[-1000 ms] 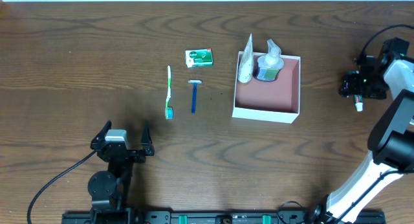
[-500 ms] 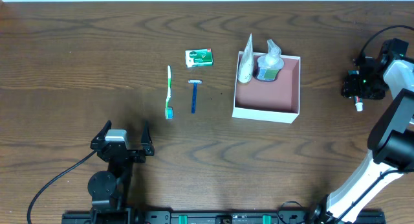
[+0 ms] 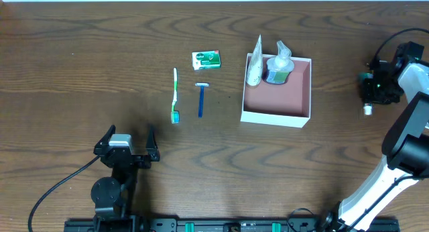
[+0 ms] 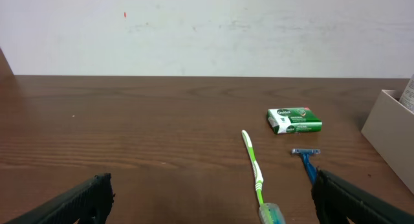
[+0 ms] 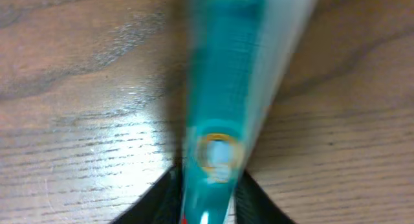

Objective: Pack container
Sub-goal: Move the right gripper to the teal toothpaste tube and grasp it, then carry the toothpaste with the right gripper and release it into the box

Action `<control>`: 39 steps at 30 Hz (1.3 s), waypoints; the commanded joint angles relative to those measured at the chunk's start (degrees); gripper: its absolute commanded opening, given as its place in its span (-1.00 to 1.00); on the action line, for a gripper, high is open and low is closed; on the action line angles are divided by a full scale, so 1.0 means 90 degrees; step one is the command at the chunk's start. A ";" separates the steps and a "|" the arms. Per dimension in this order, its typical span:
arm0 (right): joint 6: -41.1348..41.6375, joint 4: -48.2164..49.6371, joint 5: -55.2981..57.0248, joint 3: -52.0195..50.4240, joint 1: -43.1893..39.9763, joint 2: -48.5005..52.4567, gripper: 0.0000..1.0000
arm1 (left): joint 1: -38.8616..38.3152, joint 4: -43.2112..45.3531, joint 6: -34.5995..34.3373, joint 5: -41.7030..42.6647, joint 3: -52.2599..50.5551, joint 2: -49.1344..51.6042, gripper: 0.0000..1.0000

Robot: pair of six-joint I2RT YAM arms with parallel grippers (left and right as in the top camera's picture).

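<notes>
Only the right gripper point(image 3: 371, 96) shifts slightly, clenched on a blurred teal tube point(image 5: 223, 88), probably toothpaste bound for the white, pink-lined square container point(image 3: 275, 118); the left gripper point(image 3: 129, 133) waits, spread wide.

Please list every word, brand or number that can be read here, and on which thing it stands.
No text can be read.
On the soap packet: white lettering on green, too small.
On the teal tube: blurred.
On the pump bottle in the container: label too small.

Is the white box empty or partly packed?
Partly packed: the white square box with pink floor holds a white tube and a pump bottle at its far wall.
</notes>
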 commanded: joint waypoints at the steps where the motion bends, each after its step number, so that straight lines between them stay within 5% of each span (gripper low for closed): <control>1: 0.0151 -0.0032 -0.0005 0.0010 -0.0051 0.0107 -0.61 | -0.0022 -0.0165 -0.0005 0.0019 -0.0126 -0.0039 0.96; 8: 0.0408 -0.0782 -0.0087 0.0804 -0.0041 0.0063 -0.70 | -0.0022 -0.0165 -0.0005 0.0019 -0.0126 -0.0039 0.96; 17: 0.0359 -0.2837 -0.1608 0.3417 0.0146 0.0039 -0.67 | -0.0022 -0.0165 -0.0005 0.0019 -0.0126 -0.0039 0.96; 23: -0.0272 -0.4163 -0.2463 0.5098 0.0741 0.0027 -0.67 | -0.0022 -0.0165 -0.0005 0.0019 -0.0126 -0.0039 0.96; 28: -0.0338 -0.4668 -0.1967 0.5530 0.1564 0.0027 -0.62 | -0.0022 -0.0165 -0.0005 0.0019 -0.0126 -0.0039 0.96; 33: 0.1358 -0.4796 -0.0840 0.5401 0.2191 0.0041 -0.65 | -0.0022 -0.0165 -0.0005 0.0019 -0.0126 -0.0039 0.96; 39: 0.2103 -0.5134 -0.0850 0.5173 0.2586 0.0041 -0.71 | -0.0022 -0.0165 -0.0005 0.0019 -0.0126 -0.0039 0.96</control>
